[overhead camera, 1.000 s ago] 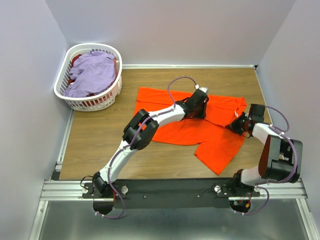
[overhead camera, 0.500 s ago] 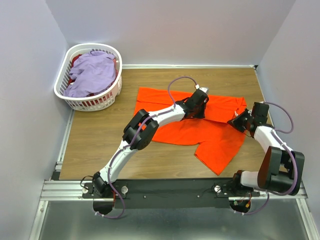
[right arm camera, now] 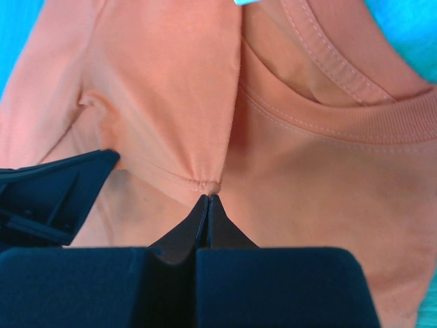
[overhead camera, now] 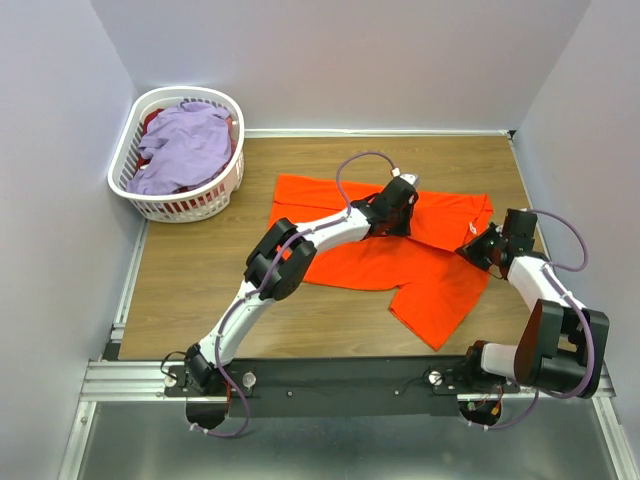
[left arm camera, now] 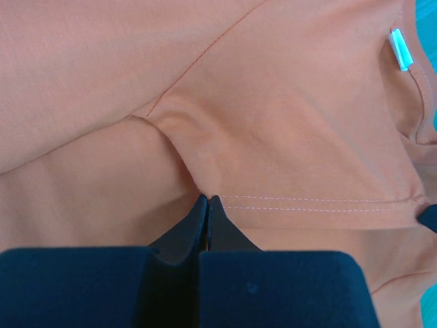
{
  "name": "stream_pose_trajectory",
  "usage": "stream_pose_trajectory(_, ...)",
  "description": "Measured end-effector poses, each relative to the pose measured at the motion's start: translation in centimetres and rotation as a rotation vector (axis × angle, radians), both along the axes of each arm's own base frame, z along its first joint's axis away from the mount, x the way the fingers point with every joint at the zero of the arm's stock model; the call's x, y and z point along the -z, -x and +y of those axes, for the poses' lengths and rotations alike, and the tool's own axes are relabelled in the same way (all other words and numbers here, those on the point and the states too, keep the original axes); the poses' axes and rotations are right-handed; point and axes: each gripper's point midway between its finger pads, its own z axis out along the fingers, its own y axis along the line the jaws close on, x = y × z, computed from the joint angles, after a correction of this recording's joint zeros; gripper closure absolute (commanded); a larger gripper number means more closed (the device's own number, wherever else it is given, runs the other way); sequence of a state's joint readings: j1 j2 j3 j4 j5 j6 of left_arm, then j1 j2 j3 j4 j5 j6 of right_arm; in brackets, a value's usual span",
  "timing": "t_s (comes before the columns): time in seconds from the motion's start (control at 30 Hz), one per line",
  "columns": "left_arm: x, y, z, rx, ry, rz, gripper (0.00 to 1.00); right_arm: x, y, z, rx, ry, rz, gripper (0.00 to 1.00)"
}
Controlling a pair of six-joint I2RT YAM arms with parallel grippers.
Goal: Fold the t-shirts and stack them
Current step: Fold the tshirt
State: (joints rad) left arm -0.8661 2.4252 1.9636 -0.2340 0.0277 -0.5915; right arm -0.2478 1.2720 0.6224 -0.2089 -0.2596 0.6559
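Orange t-shirt point(overhead camera: 440, 290) pinched by left fingers point(left arm camera: 191, 227), right fingers point(right arm camera: 194, 224); arm point(overhead camera: 330, 228) covers part.

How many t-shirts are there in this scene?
2. An orange t-shirt lies spread on the table, and a lavender one is heaped in the white basket at the far left. Red cloth under it may be more shirts.

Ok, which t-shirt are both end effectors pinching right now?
The bright orange cloth t-shirt spread on the wooden table; the lavender t-shirt lies crumpled in the white slotted plastic basket, untouched.
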Motion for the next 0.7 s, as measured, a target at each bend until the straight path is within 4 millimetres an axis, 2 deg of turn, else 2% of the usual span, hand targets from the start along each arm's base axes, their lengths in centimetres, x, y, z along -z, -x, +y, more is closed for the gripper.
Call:
stream_pose_trajectory(0.1, -0.1, 0.2, 0.0, 0.008, 0.003, 0.004, 1.00, 0.4, 0.3, 0.1, -0.001, -0.002, 0.013, 0.99)
stream_pose_trajectory(0.17, 0.0, 0.3, 0.1, 0.010, 0.000, 0.008, 0.97, 0.7, 0.5, 0.1, 0.001, -0.001, 0.022, 0.93)
stream_pose_trajectory(0.2, 0.2, 0.4, 0.2, 0.011, -0.003, 0.011, 0.94, 0.9, 0.6, 0.0, 0.002, -0.001, 0.028, 0.86)
stream_pose_trajectory(0.27, 0.2, 0.5, 0.2, 0.014, -0.005, 0.013, 0.83, 1.2, 0.7, 0.0, 0.000, 0.003, 0.039, 0.76)
stream_pose_trajectory(0.3, 0.3, 0.6, 0.2, 0.016, -0.007, 0.015, 0.79, 1.3, 0.8, 0.0, 0.000, 0.004, 0.045, 0.68)
stream_pose_trajectory(0.33, 0.3, 0.6, 0.2, 0.018, -0.008, 0.016, 0.76, 1.4, 0.9, 0.0, 0.000, 0.004, 0.051, 0.64)
stream_pose_trajectory(0.37, 0.3, 0.6, 0.2, 0.019, -0.008, 0.017, 0.66, 1.5, 1.0, -0.1, 0.000, 0.008, 0.055, 0.62)
stream_pose_trajectory(0.4, 0.3, 0.7, 0.3, 0.022, -0.010, 0.017, 0.60, 1.6, 1.0, -0.1, 0.001, 0.009, 0.058, 0.60)
stream_pose_trajectory(0.43, 0.4, 0.7, 0.3, 0.022, -0.013, 0.020, 0.55, 1.5, 1.0, -0.2, 0.006, 0.011, 0.059, 0.59)
stream_pose_trajectory(0.53, 0.4, 0.4, 0.7, 0.019, -0.018, 0.020, 0.53, 1.0, 0.4, -0.7, 0.021, 0.026, 0.052, 0.60)
stream_pose_trajectory(0.6, -0.2, 0.1, 1.1, 0.014, -0.013, 0.018, 0.53, 0.1, -1.0, -1.3, 0.037, 0.040, 0.035, 0.67)
stream_pose_trajectory(0.7, -2.0, -1.0, 3.3, -0.018, -0.010, 0.006, 0.55, -1.2, -3.8, -2.3, 0.058, 0.055, 0.001, 0.68)
